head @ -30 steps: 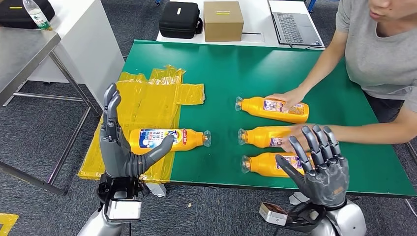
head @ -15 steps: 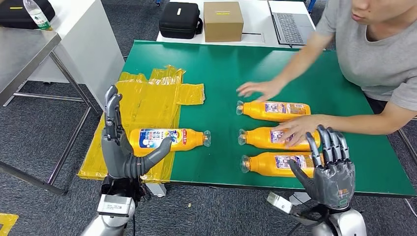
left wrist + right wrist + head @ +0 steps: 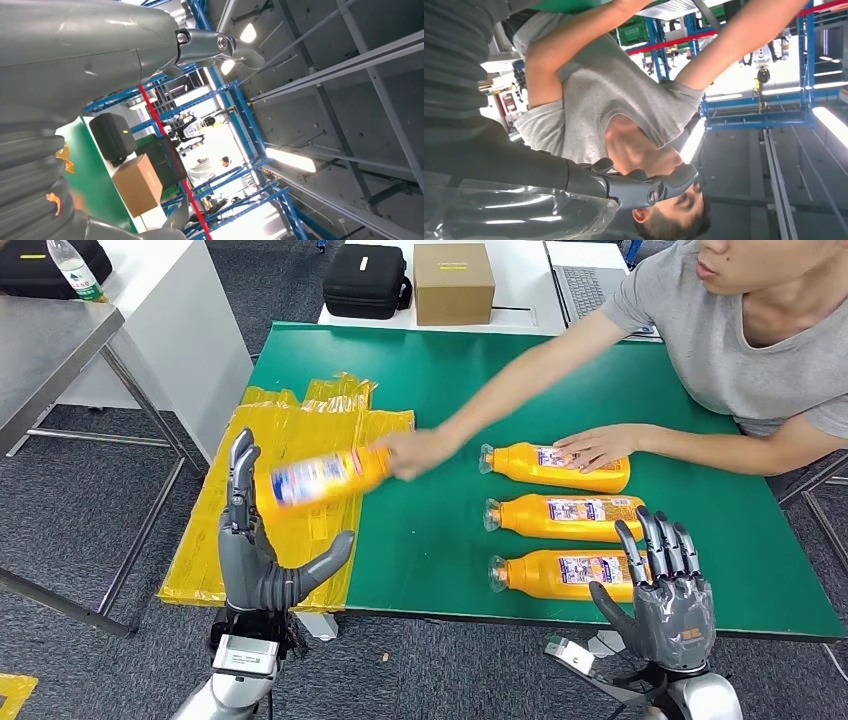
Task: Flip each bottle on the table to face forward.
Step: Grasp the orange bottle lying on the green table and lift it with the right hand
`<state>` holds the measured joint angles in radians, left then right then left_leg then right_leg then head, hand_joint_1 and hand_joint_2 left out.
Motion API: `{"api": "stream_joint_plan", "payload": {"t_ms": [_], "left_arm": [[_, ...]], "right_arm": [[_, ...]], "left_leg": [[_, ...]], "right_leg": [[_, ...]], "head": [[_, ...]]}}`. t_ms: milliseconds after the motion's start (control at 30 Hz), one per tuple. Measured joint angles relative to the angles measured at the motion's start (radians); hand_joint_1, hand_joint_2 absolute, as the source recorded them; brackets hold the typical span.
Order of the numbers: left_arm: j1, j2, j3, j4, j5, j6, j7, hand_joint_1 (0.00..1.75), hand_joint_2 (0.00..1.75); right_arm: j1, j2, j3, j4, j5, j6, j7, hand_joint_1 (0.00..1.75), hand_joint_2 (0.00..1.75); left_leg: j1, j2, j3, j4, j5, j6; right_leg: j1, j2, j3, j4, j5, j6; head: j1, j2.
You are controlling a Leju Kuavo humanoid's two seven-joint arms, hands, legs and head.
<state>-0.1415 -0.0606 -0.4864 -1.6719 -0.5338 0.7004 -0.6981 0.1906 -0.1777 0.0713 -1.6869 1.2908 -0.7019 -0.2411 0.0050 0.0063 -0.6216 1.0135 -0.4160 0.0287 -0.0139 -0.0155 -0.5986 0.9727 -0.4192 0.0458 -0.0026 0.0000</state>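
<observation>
Now, green table (image 3: 450, 390): I count three bottles (image 3: 565, 517) lying side by side near its right edge, labels up. A person's hand (image 3: 415, 452) lifts a fourth bottle (image 3: 320, 475) over the left edge. My left hand (image 3: 262, 555) and right hand (image 3: 665, 600) hover empty, fingers apart. Flipping looks not yet begun.

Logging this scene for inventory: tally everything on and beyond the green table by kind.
Orange bottles: 4, three lying, one lifted by the person
Black case: 1
Cardboard box: 1
Laptop: 1
Yellow sheet: 1
Total: 8
</observation>
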Motion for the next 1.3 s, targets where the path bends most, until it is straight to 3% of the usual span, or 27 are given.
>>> {"api": "stream_joint_plan", "payload": {"t_ms": [233, 500, 967, 1300], "left_arm": [[0.000, 0.005, -0.002, 0.008, 0.005, 0.000, 0.000, 0.00, 1.75], [-0.002, 0.028, -0.051, 0.013, 0.094, 0.000, 0.034, 0.00, 1.75], [-0.005, 0.041, -0.098, 0.024, 0.109, 0.000, 0.046, 0.00, 1.75], [-0.011, 0.054, -0.131, 0.024, 0.138, 0.000, 0.083, 0.00, 1.75]], "right_arm": [[0.017, -0.054, 0.020, -0.013, 0.022, 0.016, 0.090, 0.00, 1.75], [0.051, -0.093, 0.012, -0.064, 0.064, 0.161, 0.199, 0.00, 1.75], [0.085, -0.107, 0.000, -0.067, 0.050, 0.217, 0.212, 0.00, 1.75], [0.099, -0.141, 0.001, -0.074, 0.028, 0.370, 0.272, 0.00, 1.75]], "left_leg": [[0.000, 0.000, 0.000, 0.000, 0.000, 0.000], [0.000, 0.000, 0.000, 0.000, 0.000, 0.000], [0.000, 0.000, 0.000, 0.000, 0.000, 0.000], [0.000, 0.000, 0.000, 0.000, 0.000, 0.000]], "right_leg": [[0.000, 0.000, 0.000, 0.000, 0.000, 0.000], [0.000, 0.000, 0.000, 0.000, 0.000, 0.000], [0.000, 0.000, 0.000, 0.000, 0.000, 0.000], [0.000, 0.000, 0.000, 0.000, 0.000, 0.000]], "head": [[0.000, 0.000], [0.000, 0.000], [0.000, 0.000], [0.000, 0.000]]}}
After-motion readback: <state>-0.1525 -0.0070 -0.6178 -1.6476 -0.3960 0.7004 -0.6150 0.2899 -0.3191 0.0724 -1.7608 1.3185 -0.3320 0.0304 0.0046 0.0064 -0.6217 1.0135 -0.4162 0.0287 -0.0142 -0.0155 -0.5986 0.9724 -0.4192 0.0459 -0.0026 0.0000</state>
